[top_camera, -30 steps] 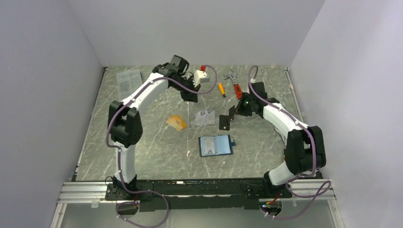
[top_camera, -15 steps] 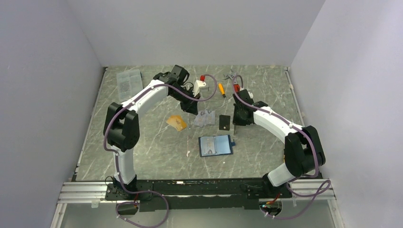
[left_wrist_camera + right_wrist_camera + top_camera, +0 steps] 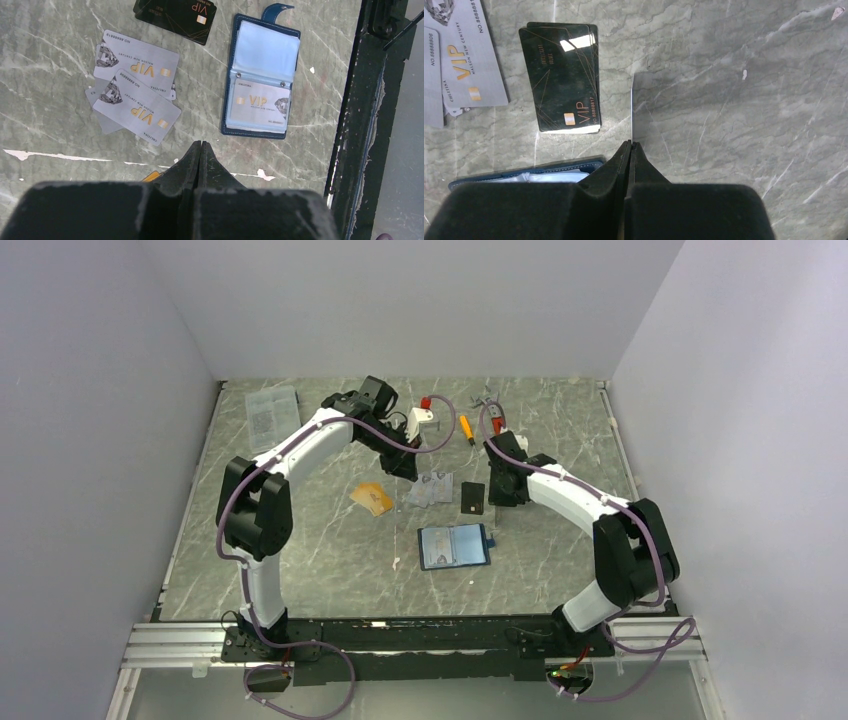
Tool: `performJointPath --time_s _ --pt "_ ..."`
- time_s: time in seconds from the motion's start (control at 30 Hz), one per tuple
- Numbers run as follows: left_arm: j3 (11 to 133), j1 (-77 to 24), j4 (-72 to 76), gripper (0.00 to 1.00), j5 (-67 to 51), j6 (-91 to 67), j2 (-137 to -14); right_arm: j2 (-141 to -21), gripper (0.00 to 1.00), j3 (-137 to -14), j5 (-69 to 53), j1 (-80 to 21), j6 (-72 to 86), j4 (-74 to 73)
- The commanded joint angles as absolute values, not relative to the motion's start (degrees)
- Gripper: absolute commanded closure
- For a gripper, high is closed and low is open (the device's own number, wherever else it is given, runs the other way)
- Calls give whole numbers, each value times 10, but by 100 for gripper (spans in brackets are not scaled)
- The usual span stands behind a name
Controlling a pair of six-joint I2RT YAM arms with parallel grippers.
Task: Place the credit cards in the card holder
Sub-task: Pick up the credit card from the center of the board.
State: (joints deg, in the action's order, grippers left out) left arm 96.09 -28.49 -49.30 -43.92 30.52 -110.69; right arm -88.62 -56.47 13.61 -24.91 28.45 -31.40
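The card holder (image 3: 455, 547) lies open near the middle, dark blue, with one silvery card in a clear pocket (image 3: 258, 105). Loose credit cards lie behind it: overlapping orange ones (image 3: 372, 499), overlapping silvery ones (image 3: 430, 488) (image 3: 136, 107), and stacked black ones (image 3: 472, 497) (image 3: 561, 80). My left gripper (image 3: 201, 143) (image 3: 408, 470) hovers just behind the silvery cards, shut with nothing in it. My right gripper (image 3: 630, 143) (image 3: 495, 508) hangs beside the black cards, shut on a thin card (image 3: 631, 107) that I see edge-on; its colour is hidden.
A clear compartment box (image 3: 272, 410) sits at the back left. A white and red block (image 3: 422, 418), an orange-handled screwdriver (image 3: 467, 430) and a red-handled tool (image 3: 494, 415) lie along the back. The black frame rail (image 3: 370, 125) runs along the table's near edge.
The right arm has lowered its gripper close beside the black cards. The left arm has moved toward the silvery cards.
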Motion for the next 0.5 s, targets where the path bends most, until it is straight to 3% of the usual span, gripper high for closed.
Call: performJointPath --time_s 0.0,0.47 --pt "963 -285 -482 100 -468 301 -1080 -894 100 -556 140 -250 276 -297" --pt "962 -285 -479 100 -472 300 -1079 -910 100 -561 160 -250 287 -326"
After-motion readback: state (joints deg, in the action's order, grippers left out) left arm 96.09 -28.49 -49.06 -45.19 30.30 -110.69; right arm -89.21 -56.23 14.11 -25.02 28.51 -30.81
